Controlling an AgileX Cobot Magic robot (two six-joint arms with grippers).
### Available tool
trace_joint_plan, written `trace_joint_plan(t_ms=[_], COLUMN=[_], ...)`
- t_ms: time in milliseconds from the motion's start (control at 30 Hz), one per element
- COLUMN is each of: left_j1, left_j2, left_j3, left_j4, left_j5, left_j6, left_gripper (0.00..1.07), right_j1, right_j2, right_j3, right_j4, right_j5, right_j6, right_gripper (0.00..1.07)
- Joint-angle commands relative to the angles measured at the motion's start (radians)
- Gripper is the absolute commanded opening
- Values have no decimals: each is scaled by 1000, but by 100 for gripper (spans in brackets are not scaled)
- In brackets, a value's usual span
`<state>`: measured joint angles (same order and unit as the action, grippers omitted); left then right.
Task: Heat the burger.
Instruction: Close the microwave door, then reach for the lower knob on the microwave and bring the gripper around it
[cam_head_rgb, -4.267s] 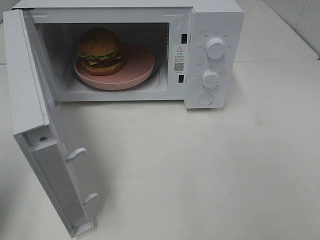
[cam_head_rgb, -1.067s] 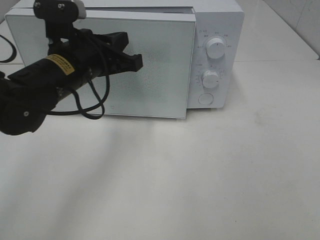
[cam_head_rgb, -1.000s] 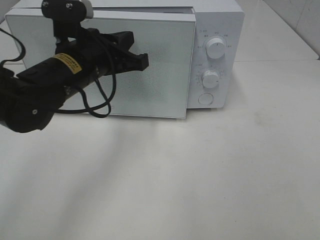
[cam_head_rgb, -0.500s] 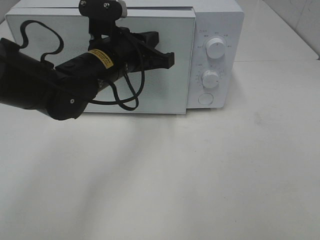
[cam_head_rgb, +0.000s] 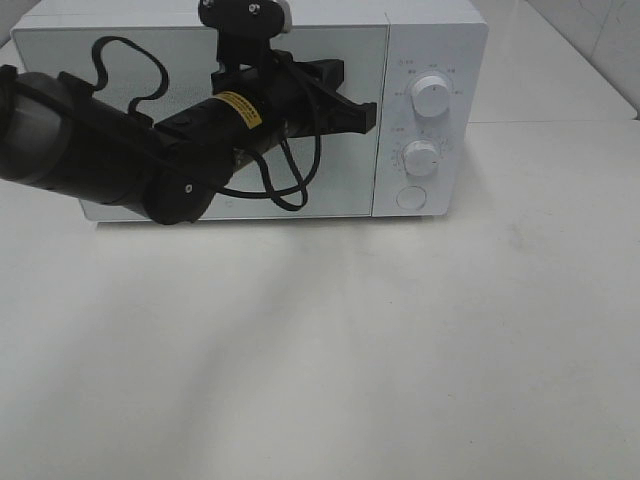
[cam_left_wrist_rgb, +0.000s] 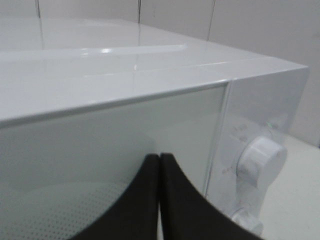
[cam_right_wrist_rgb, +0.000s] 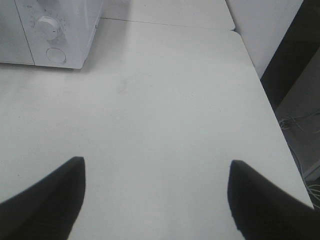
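Nearest you, the right hand (cam_right_wrist_rgb: 154, 165) hangs over the bench (cam_head_rgb: 420, 360), fingers spread wide and holding nothing. Farther back, at your 12 o'clock, stands the microwave (cam_head_rgb: 440, 35). Your left hand (cam_head_rgb: 368, 116) is pinched flat together and empty, with its tip at the 3 o'clock edge of the door (cam_head_rgb: 90, 70); whether it touches is unclear. The door is shut, so the burger is hidden from you. Two dials (cam_head_rgb: 432, 95) sit at the door's 3 o'clock.

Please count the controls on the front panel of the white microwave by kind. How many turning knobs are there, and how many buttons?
Knobs: 2, the upper knob and the lower knob
Buttons: 1, the round button
Total: 3
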<state>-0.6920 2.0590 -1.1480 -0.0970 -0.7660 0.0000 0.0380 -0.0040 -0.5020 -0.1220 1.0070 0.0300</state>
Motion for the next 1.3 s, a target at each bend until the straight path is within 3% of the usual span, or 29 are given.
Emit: trace_joint_plan(t_ms=[33,367,567,667,700,733,767,800,833,867,933,967,1100,1300], left_j1=[24,4,-37,-37,-40,-40,-40,-41,-42,-42,-42,-42,-42,-42], left_j2=[13,-29,-154,-165,-193,-222,-222,-233,-256,-256,-293,-293,-365,-435], left_j3=[-44,-25,117,133,162,181,181,184,184,184,184,184,184,184], left_j4=[-106,-35,-13,-10,30,75,75,87,90,90,78,78,72,72], left_j5=[1,96,122,127,168,258,258,304,433,433,629,629,918,1106], left_j6=[0,0,0,0,0,0,0,0,0,0,-7,-7,-6,-6], left_gripper=[0,0,2,5,17,39,39,51,76,76,103,103,102,102], right_j1=[-3,-3,-3,-3,-3,-3,-3,-3,-3,-3,-3,-3,-3,-3], right_j2=[-27,-27,-27,-27,-27,-27,-27,-27,-27,-27,-27,-27,-27,-27], right_j3=[2,2,2,2,2,2,2,2,2,2,2,2,2,2], right_j4=[0,0,0,0,0,0,0,0,0,0,0,0,0,0], right_j5=[-15,-15,-15,-15,-15,-15,-15,-15,-15,-15,-15,-15,-15,-15], right_j6=[8,8,8,8,8,8,8,8,8,8,8,8,8,8], right_gripper=[76,76,76,76,76,76,76,76,76,76,76,76,76,76])
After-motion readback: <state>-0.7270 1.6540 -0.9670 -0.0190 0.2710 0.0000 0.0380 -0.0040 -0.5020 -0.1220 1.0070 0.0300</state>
